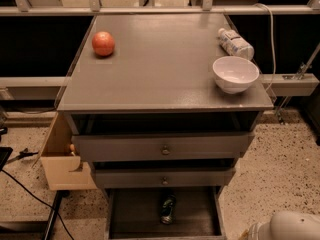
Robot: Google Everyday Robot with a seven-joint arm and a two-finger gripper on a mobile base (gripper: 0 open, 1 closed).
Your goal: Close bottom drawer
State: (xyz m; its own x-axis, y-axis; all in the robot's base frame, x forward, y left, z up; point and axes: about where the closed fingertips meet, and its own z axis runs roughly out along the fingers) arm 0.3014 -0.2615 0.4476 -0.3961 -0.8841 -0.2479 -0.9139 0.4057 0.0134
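Note:
The bottom drawer (135, 216) stands pulled far out at the base of the grey cabinet, its dark inside showing. Its front panel and knob are cut off by the lower edge of the view. A dark green can (167, 209) lies inside it. Only a white rounded part of my arm (290, 226) shows at the bottom right corner, to the right of the open drawer. My gripper itself is out of view.
The top drawer (162, 146) and the middle drawer (162, 178) stick out a little. On the cabinet top (160, 69) are an apple (103, 43), a white bowl (235, 74) and a lying bottle (235, 43). A light wooden box (62, 164) stands at the left. A cable (30, 189) runs over the floor.

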